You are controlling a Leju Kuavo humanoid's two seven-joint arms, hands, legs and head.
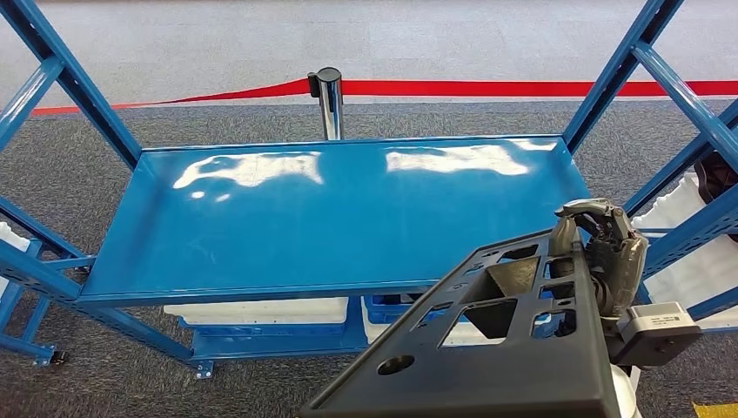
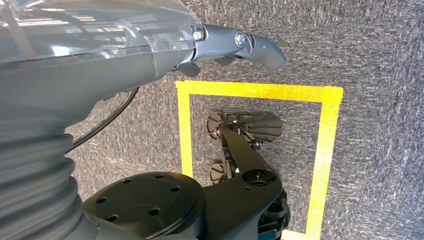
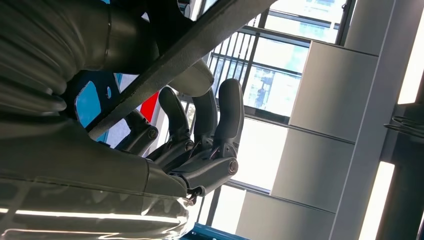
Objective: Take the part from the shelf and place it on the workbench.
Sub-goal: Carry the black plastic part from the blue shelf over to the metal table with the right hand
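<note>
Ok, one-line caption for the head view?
Right hand grips the black part near the blue shelf.

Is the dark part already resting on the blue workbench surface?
No; the right hand holds the dark part in the air, nearer than the blue workbench.

An industrial workshop or test hall: a blue steel rack with a glossy blue metal shelf (image 1: 331, 213) stands on grey carpet floor (image 1: 470, 122), white storage bins (image 1: 261, 311) beneath it, a red barrier belt on a chrome post (image 1: 330, 97), and yellow floor-marking tape (image 2: 320, 150).
</note>
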